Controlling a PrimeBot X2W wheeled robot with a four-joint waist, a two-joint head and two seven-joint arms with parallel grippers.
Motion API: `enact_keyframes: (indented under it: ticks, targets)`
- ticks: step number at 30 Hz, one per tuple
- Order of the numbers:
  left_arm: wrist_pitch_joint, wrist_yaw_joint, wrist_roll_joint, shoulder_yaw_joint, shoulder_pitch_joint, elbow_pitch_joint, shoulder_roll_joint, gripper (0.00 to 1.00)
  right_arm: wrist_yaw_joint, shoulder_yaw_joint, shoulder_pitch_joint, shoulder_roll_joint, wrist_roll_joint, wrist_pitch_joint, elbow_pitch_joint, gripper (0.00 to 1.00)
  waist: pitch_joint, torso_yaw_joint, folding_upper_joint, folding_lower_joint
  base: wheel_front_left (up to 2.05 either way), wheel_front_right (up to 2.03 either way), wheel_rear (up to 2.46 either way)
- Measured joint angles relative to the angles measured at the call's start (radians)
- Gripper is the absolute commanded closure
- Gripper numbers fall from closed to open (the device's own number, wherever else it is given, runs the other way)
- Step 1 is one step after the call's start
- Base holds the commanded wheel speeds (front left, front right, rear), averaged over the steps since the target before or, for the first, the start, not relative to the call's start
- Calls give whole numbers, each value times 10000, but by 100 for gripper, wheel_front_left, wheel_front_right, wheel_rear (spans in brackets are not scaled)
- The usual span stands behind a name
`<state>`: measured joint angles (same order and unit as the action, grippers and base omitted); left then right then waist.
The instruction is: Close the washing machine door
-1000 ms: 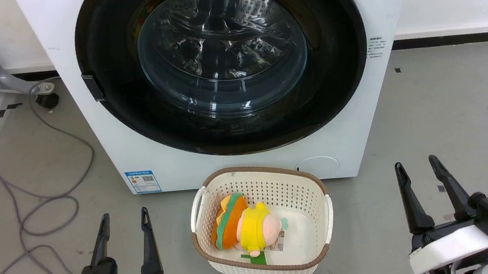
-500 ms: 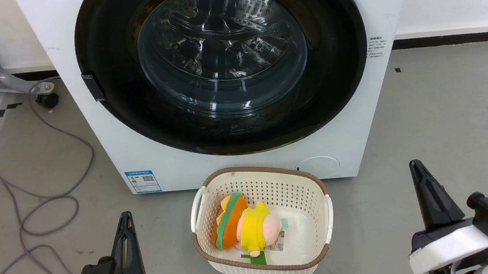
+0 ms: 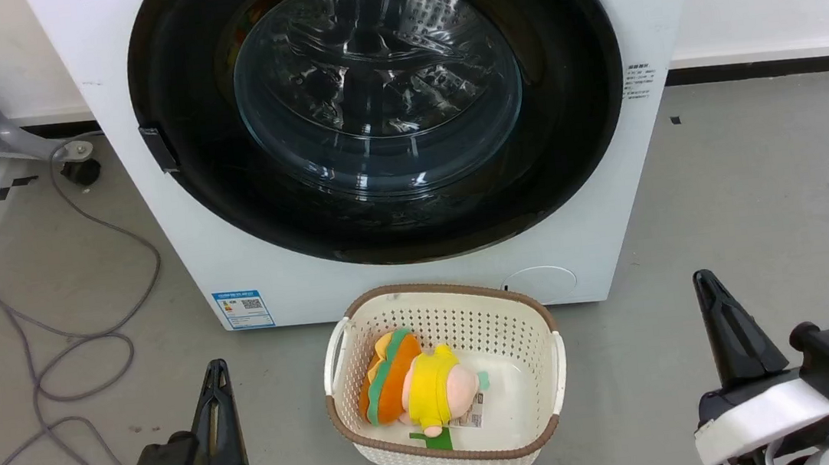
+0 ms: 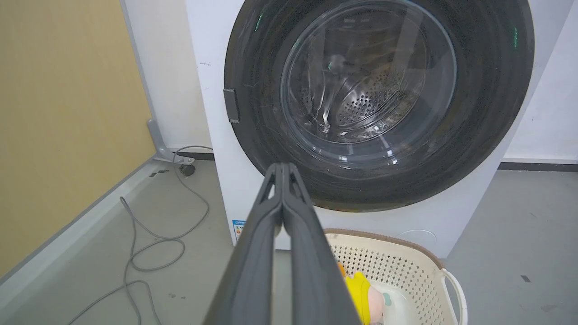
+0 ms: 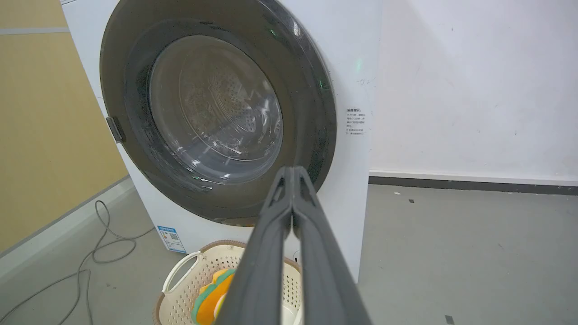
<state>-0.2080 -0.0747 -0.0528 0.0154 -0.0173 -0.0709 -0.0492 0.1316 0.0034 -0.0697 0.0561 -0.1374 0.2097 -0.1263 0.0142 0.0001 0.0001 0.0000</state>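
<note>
Washing machine door (image 3: 379,113): round, glossy black rim around a bulging glass bowl. It lies flat against the front of the washing machine (image 3: 593,244), and no gap shows at the rim from the head or either wrist. Judged shut, or very near it. Whether the catch has engaged cannot be seen.

Dark tab (image 3: 157,147): on the door's left edge, where the rim meets the white panel. Likely the hinge or catch side; which one is unclear.

Left gripper (image 3: 215,369): low at the robot's left, well apart from the door, fingers pressed together on nothing. Pointed at the washer rather than reaching for it, which reads as a parked pose.

Right gripper (image 3: 703,281): low at the robot's right, likewise clear of the door, fingers together and empty.

Laundry basket (image 3: 436,290): on the floor just in front of the washer, below the door's lower rim and between the two grippers. It sits low, so probably out of the door's swing.

Plush toy (image 3: 415,386): lying in the basket, orange, green and yellow.

Grey cable (image 3: 87,344): looped on the floor to the washer's left, away from both arms.

Remaining work, as judged: little or none, perhaps a confirming push on the rim.
</note>
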Motion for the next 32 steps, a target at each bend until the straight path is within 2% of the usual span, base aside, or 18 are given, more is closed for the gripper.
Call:
enact_keyframes:
  ticks: [32]
  targets:
    - [669,251,159,-27,4,203,0,100,0,-2,167,0,441,-673,376,100,-45,-1,0,0,0,0,0]
